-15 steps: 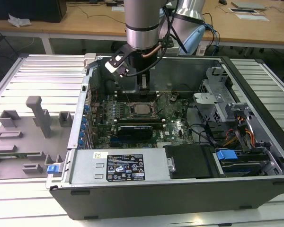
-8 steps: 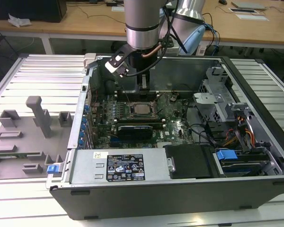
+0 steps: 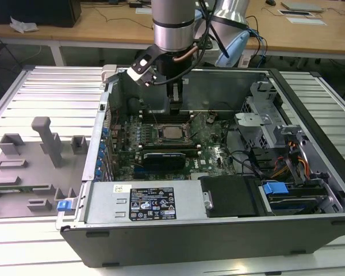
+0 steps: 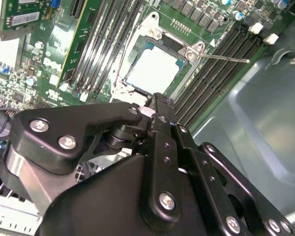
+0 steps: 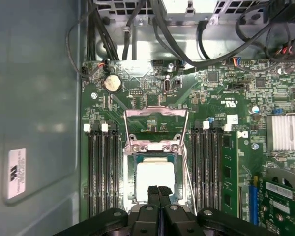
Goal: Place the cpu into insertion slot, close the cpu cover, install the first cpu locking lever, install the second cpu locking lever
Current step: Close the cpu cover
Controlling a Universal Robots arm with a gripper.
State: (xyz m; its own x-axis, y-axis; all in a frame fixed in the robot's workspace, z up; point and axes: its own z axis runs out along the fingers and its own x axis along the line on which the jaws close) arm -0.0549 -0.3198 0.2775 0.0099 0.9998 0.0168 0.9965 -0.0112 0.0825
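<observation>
The cpu lies flat in the socket on the green motherboard, its silver-grey top facing up; it also shows in the second wrist view and in the exterior view. The cpu cover is swung open and lies back from the socket, with board showing through its window. A thin locking lever stands free along one side of the socket. My gripper hangs just above the socket's edge, shut with nothing between its fingers.
The open computer case walls in the board. Memory slots flank the socket. A long black card, the power supply, a drive cage and cables crowd the space. A grey fixture tray lies at the exterior view's left.
</observation>
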